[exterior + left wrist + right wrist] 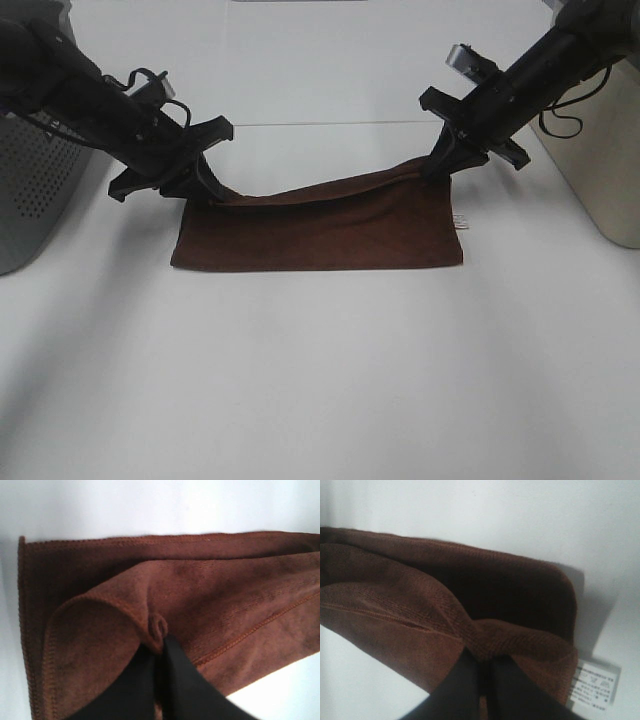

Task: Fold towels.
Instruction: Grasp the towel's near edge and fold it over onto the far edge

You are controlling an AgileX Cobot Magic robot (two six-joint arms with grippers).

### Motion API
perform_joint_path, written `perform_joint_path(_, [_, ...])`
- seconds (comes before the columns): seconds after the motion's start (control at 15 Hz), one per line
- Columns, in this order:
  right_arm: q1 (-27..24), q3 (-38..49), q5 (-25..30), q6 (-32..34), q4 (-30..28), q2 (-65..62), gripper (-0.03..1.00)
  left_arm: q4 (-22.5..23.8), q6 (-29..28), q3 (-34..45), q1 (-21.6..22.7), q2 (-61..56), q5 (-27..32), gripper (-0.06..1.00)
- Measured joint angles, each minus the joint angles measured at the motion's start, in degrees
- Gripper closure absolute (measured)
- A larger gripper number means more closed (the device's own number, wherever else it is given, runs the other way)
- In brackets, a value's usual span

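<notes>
Grippers both clamped on cloth: left gripper (205, 190) and right gripper (440, 166) each pinch one corner of the towel (320, 238).

Towel lies on the white table (320, 390) with its long axis running left to right between the arms. Its near edge is flat, and the held edge is raised at both ends and sags in the middle. Wrist views show hem bunched between the fingertips, over a layer beneath. White tag (460, 222) sits just beside the right gripper. The layer beneath reaches past the far side of both grippers. Judgement: the fold runs across the short axis toward the far edge, and neither arm is nearer, so they should move together.
</notes>
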Motion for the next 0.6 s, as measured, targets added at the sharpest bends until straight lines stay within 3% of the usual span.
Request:
perform_joint_path(0.13, [0.00, 0.00, -1.60, 0.06, -0.34, 1.26, 0.97, 0.00, 0.00, -1.55, 0.00, 1.95, -1.32, 0.93])
perform_joint_path(0.27, [0.00, 0.00, -2.64, 0.11, -0.34, 2.12, 0.90, 0.00, -0.23, -2.41, 0.00, 2.98, -2.69, 0.91])
perform_joint_path(0.4, [0.00, 0.00, -2.64, 0.11, -0.34, 2.58, 0.67, -0.63, -0.46, -2.46, 0.00, 2.98, -2.92, 0.74])
perform_joint_path(0.53, [0.00, 0.00, -1.78, 0.11, 0.97, 2.58, 0.45, -1.38, -0.46, -2.46, 0.00, 2.98, -2.41, 0.47])
perform_joint_path(0.6, [0.00, 0.00, -0.92, 0.11, 1.26, 2.58, 0.39, -1.60, -0.46, -2.46, 0.00, 2.98, -1.60, 0.36])
